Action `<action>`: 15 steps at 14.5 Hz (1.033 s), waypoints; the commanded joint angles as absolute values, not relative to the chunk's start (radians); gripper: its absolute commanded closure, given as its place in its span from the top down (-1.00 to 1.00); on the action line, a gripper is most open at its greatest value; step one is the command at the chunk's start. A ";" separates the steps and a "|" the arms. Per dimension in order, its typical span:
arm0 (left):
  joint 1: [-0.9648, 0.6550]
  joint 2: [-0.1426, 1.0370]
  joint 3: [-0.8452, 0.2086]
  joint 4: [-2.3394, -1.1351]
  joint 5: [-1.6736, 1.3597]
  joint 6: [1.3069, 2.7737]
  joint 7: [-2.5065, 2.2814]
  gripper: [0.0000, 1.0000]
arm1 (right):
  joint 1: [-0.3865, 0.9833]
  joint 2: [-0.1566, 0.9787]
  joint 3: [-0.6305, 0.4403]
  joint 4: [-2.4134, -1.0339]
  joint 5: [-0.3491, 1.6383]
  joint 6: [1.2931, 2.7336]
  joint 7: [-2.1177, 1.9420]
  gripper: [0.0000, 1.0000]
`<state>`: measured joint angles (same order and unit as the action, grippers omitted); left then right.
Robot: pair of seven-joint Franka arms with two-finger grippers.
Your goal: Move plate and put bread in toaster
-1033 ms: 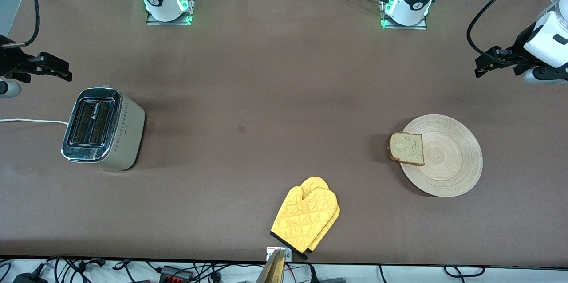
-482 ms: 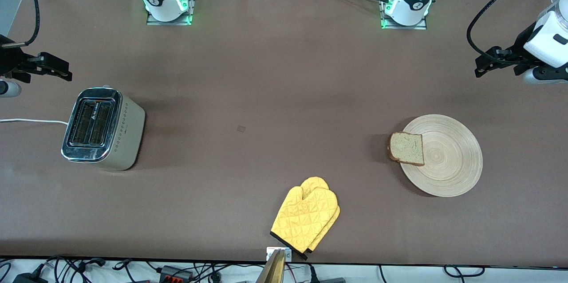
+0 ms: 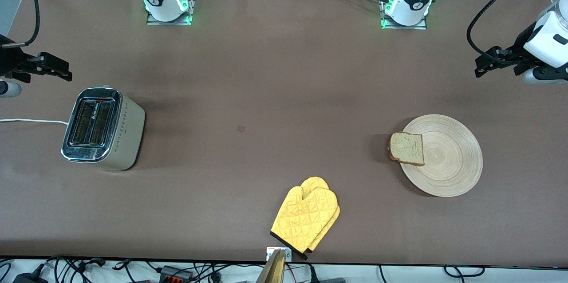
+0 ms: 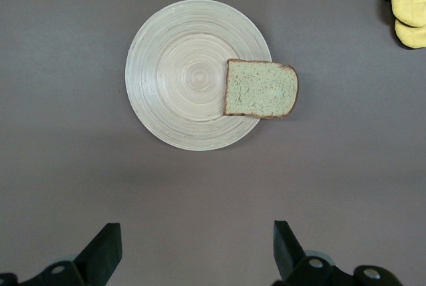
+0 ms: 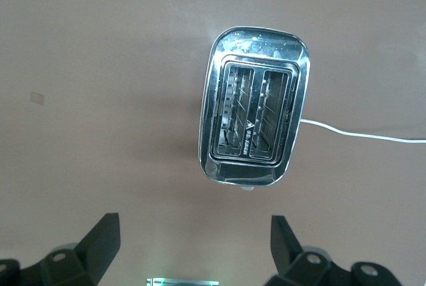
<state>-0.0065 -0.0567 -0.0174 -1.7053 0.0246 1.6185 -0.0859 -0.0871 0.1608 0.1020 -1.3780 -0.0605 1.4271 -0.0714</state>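
Bread (image 3: 406, 148) in the front view lies half on the plate (image 3: 448, 159), overhanging the rim that faces the toaster (image 3: 103, 128); an oven mitt (image 3: 306, 218) lies nearer the camera. The left gripper (image 3: 483, 66), released and empty, hangs near the plate's end of the table, the closer arm; the right gripper (image 3: 62, 70) waits spread by the toaster. Left wrist view: fingers (image 4: 103, 254) apart, bread clear of them, crust edges square to the gap. Right wrist view shows both toaster slots empty, their length running between its fingers (image 5: 101, 236)
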 commanded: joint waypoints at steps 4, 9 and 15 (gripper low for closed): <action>0.000 -0.063 -0.020 -1.695 0.021 1.601 -0.081 1.00 | -0.087 0.160 0.106 -1.361 -0.063 1.408 -0.057 1.00; -0.002 -0.049 -0.029 -1.695 0.021 1.551 -0.090 1.00 | -0.089 0.160 0.106 -1.361 -0.063 1.408 -0.060 1.00; 0.122 0.072 -0.018 -1.651 0.012 1.551 0.062 1.00 | -0.086 0.160 0.107 -1.361 -0.063 1.407 -0.060 1.00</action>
